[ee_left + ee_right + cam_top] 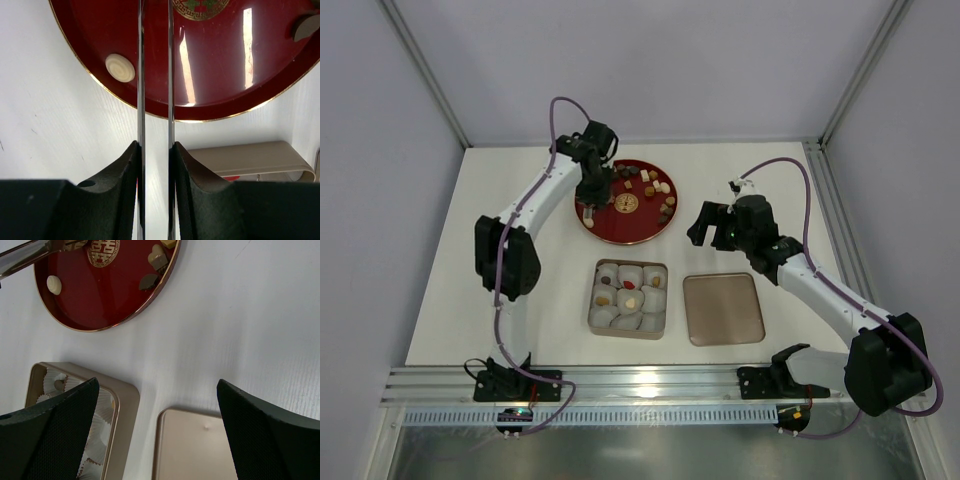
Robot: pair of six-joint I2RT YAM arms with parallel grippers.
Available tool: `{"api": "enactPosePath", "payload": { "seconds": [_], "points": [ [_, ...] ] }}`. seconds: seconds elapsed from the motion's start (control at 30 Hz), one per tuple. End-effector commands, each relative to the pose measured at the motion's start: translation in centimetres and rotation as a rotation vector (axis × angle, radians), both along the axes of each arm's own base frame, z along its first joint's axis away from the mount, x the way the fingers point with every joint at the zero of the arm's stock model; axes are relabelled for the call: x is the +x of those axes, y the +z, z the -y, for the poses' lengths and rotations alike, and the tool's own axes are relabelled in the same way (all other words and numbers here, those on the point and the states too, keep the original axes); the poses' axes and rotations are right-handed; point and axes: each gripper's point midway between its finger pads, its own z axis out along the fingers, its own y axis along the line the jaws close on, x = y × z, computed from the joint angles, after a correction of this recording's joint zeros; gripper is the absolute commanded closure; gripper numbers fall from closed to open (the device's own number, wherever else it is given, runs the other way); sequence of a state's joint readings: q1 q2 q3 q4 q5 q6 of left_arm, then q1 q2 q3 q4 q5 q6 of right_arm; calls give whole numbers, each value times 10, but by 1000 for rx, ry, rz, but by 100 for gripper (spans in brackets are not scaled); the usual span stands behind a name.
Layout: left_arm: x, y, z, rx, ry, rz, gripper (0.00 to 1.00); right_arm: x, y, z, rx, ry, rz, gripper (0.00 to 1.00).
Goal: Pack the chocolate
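Red plate (100,305) of chocolate (655,185), gold emblem (103,250) reading 囍, your left hand (603,198) over plate, narrowly parted, hold unclear, your right hand (157,387) wide open, empty.

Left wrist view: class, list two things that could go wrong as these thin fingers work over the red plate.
1. The cream round candy lies outside the left gripper's narrow fingers, near the red plate's rim; a sideways brush might knock it onto the table.
2. Fingers this thin give little contact, so a candy could slip out on the way to the box.
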State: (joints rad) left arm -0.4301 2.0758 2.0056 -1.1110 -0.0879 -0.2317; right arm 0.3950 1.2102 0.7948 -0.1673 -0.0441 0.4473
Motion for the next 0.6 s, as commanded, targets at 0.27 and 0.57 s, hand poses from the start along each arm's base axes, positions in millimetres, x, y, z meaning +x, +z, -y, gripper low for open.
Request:
{"api": "enactPosePath", "payload": {
  "seconds": [0.27, 0.57],
  "points": [
    [-29, 40, -3, -42, 1, 47, 70, 5, 17, 0, 15, -2, 50, 0],
    [-55, 67, 0, -105, -6, 93, 72, 6, 13, -1, 15, -2, 43, 0]
  ]
}}
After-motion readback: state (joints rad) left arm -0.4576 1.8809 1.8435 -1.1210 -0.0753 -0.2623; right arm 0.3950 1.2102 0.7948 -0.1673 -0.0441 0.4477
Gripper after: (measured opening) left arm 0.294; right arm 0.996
